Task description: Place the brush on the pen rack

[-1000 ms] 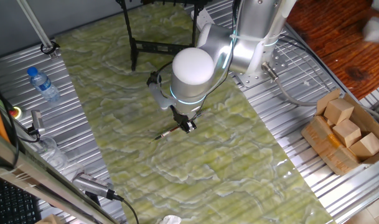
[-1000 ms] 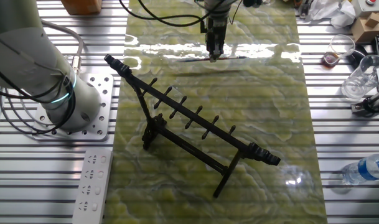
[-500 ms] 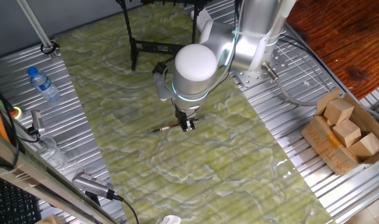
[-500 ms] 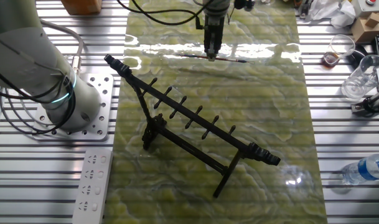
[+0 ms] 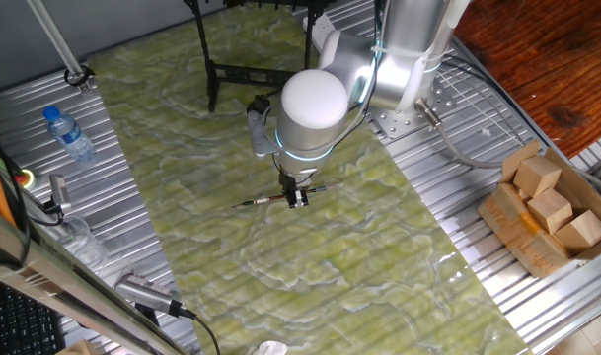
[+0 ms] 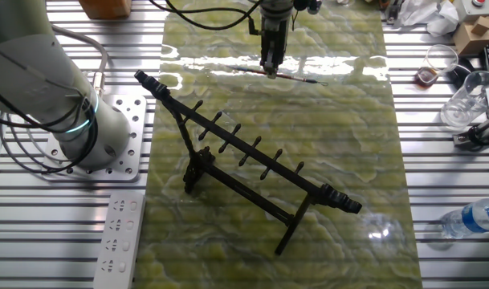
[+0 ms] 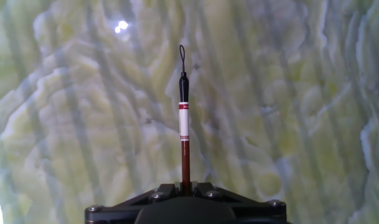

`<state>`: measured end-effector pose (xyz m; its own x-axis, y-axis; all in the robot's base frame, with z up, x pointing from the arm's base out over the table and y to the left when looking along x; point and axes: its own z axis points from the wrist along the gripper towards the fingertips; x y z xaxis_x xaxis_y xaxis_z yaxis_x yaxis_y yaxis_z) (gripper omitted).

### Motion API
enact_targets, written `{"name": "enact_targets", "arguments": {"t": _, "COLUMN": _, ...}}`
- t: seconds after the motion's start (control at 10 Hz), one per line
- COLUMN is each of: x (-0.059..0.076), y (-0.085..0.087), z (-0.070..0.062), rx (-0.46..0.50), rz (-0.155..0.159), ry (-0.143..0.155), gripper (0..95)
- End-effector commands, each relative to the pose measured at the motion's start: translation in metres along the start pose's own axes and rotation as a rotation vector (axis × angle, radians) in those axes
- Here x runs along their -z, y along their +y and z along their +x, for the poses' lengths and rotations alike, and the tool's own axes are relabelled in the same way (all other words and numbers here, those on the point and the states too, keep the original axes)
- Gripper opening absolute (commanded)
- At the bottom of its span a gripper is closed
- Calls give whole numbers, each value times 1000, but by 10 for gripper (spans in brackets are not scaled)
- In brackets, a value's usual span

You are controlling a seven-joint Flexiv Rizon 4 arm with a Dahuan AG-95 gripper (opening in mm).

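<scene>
Brush (image 5: 270, 198): thin stick, reddish-brown handle, held crosswise in the pincer (image 5: 297, 198), roughly level and apparently clear of the mat. In the one fixed view it sticks out of both sides of the fingers, the longer part toward the water-bottle side. In the other fixed view the brush (image 6: 286, 75) slopes slightly, extending to both sides of the pincer (image 6: 268, 71). In the hand view the brush (image 7: 184, 134) runs straight away from the pincer body, showing a red-brown shaft, a white band, a dark section and a thin loop at the far end.

Pincer: narrow, fingers closed on the brush handle; it points downward over the mat. The fingertips themselves are hidden in the hand view.

Mat (image 5: 221, 148): green-yellow marbled sheet directly beneath the pincer, glossy, with glare patches; mat (image 6: 340, 144).

Pen rack (image 6: 244, 152): black thin-barred frame with a slanted crossbar bearing short pegs, standing on the mat well apart from the pincer, nearer the arm's base. In the one fixed view only its lower bars (image 5: 243, 71) show, behind the arm.

Arm base (image 6: 91, 132): grey, bolted to the slatted metal table (image 6: 59, 233), beside the rack.

Power strip (image 6: 116, 241): white, on the table, far from the pincer.

Water bottle (image 5: 67, 133): standing on the table, off the mat's edge.

Cardboard box (image 5: 542, 212): holding wooden blocks, on the opposite side of the mat from the bottle.
</scene>
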<state>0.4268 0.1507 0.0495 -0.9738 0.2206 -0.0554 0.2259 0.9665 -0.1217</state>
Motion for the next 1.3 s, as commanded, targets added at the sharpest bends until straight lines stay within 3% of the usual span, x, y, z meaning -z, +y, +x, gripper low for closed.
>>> {"name": "enact_targets", "arguments": {"t": 0.1, "x": 1, "y": -1, "z": 1, "rx": 318, "rz": -4, "ry": 5, "gripper": 0}}
{"name": "enact_targets", "arguments": {"t": 0.4, "x": 1, "y": -1, "z": 1, "rx": 413, "rz": -6, "ry": 3, "gripper": 0}}
{"name": "enact_targets", "arguments": {"t": 0.5, "x": 1, "y": -1, "z": 0, "rx": 390, "rz": -6, "ry": 3, "gripper": 0}}
{"name": "enact_targets", "arguments": {"t": 0.6, "x": 1, "y": -1, "z": 0, "rx": 299, "rz": -9, "ry": 5, "gripper": 0}}
{"name": "enact_targets", "arguments": {"t": 0.7, "x": 1, "y": -1, "z": 0, "rx": 287, "rz": -9, "ry": 5, "gripper": 0}}
{"name": "enact_targets", "arguments": {"t": 0.9, "x": 1, "y": 0, "z": -1, "rx": 162, "rz": -20, "ry": 7, "gripper": 0}}
{"name": "enact_targets", "arguments": {"t": 1.3, "x": 2, "y": 0, "z": -1, "rx": 32, "rz": -53, "ry": 27, "gripper": 0}}
